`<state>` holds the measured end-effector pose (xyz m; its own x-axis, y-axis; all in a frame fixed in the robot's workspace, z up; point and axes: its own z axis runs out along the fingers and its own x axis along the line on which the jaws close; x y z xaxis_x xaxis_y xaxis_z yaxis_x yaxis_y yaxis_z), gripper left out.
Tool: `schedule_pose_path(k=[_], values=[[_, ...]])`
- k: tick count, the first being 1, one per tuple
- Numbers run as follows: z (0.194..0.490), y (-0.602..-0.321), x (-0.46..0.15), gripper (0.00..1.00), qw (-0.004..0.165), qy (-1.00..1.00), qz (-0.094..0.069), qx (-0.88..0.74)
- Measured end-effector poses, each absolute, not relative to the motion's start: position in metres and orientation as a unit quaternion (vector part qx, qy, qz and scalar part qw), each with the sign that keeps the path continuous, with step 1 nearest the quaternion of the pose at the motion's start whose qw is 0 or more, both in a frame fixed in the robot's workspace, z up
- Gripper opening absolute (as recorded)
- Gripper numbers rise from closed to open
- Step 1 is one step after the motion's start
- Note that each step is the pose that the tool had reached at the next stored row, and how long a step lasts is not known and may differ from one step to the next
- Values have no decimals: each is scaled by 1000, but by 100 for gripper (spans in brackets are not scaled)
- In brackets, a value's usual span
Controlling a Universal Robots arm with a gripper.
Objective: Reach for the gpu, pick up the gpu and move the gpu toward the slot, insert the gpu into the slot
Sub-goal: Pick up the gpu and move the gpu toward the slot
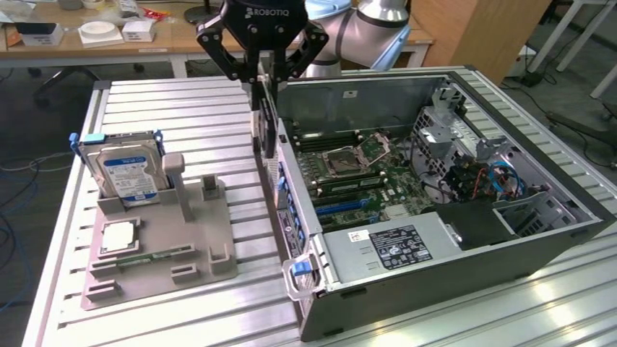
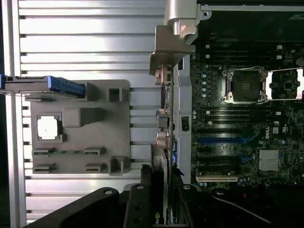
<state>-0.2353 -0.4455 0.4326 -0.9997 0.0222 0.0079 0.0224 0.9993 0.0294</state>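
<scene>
Gripping the gpu (image 1: 262,126) by its top edge, the claw (image 1: 262,72) is clamped on the thin dark card, which hangs straight down beneath it with the silver bracket at one end. The pick-up looks done. The step in hand appears to be the carry toward the slot, since the card hangs just beside the rim of the open computer case (image 1: 540,238), apparently not yet over the board.

Seating it would call for the card's lower edge to line up with one of the blue expansion slots (image 1: 339,206) on the motherboard (image 1: 386,170), and then a straight, square press. A tilt could catch the case wall.

Below the claw and to one side, the case holds the motherboard with its open processor socket (image 1: 352,155), a labelled power supply (image 1: 395,246) and loose cables. On the claw's other side, well apart, a grey fixture tray (image 1: 164,278) holds a blue-labelled hard drive (image 1: 126,170) standing upright, a square processor chip (image 1: 118,237) lying flat and a green memory stick (image 1: 154,254) in its recess.
</scene>
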Motion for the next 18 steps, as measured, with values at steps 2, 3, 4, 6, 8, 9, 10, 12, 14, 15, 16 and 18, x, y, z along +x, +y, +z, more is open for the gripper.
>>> schedule_pose_path(k=[2,3,4,6,8,9,10,12,14,15,16,18], values=[[432,-445,-233,26,4,-1000,-15,-11],[432,-445,-232,26,4,-1000,-15,-11],[432,-445,-231,26,4,-1000,-15,-11],[432,-445,-230,26,4,-1000,-15,-11],[432,-445,-228,26,4,-1000,-15,-10],[432,-445,-227,26,4,-1000,-15,-10],[432,-445,-226,26,4,-1000,-15,-10],[432,-445,-225,26,4,-1000,-15,-10],[432,-445,-224,26,4,-1000,-15,-9],[432,-445,-223,26,4,-1000,-15,-9],[432,-445,-222,26,4,-1000,-15,-9],[432,-445,-220,26,4,-1000,-15,-9]])
